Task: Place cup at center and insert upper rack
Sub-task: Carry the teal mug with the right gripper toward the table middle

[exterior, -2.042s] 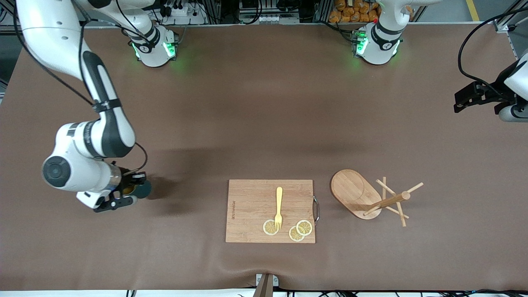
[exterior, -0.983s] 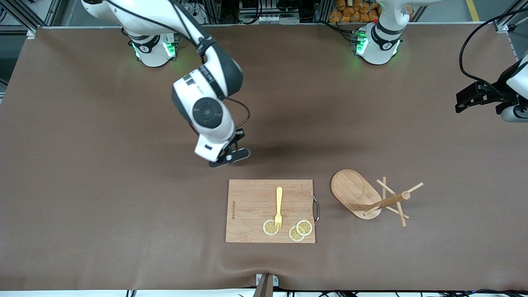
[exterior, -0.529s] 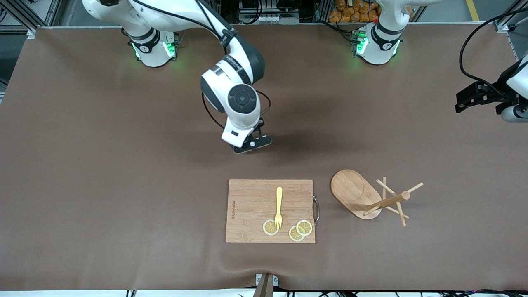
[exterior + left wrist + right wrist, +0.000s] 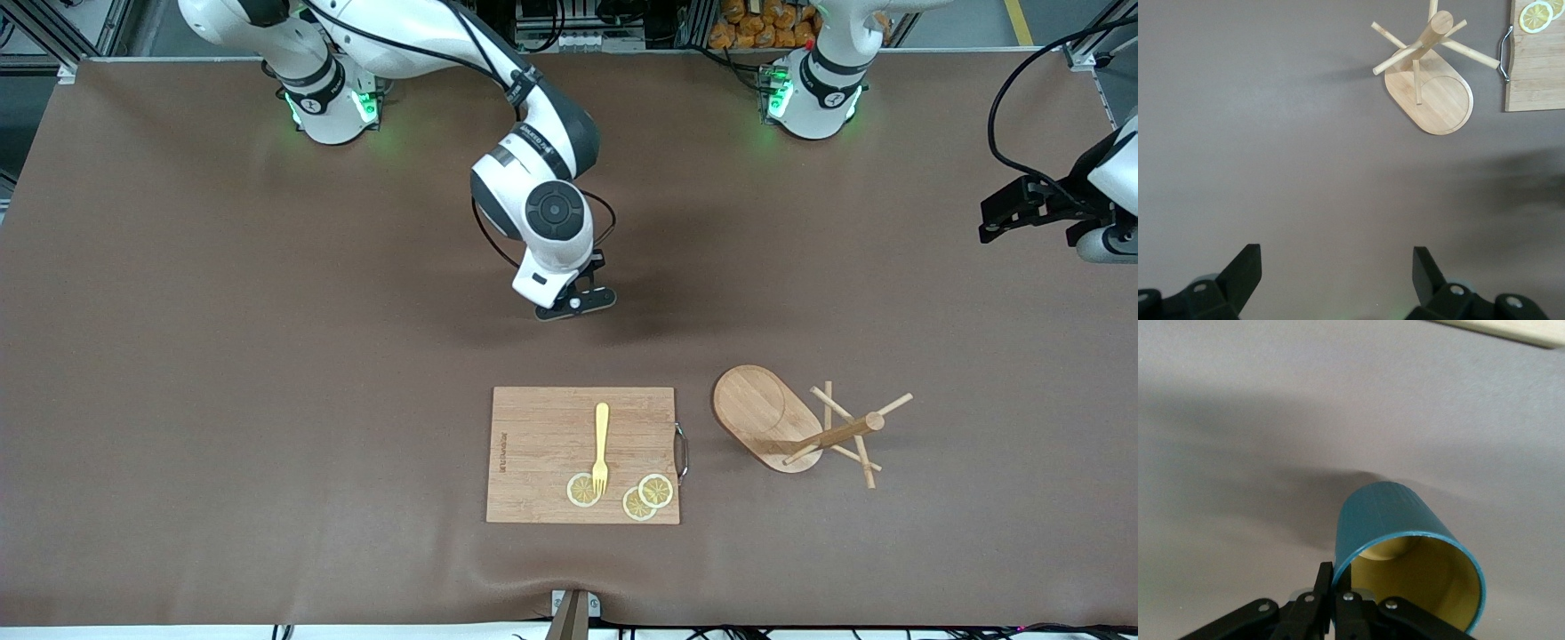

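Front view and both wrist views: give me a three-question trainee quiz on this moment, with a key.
1. True or false: the right gripper is shut on the cup.
2. Multiple choice: the fork lies on (A) the bare table, (B) the cutting board, (C) the upper rack's base.
3. Short answer: is the upper rack nearer to the left arm's or the right arm's end of the table than the cutting board, and what is the left gripper doing?

Key: 1 true, gripped at the rim. 2 B, its tines on a lemon slice. 3 The left arm's end; the left gripper is open, waiting above bare table.
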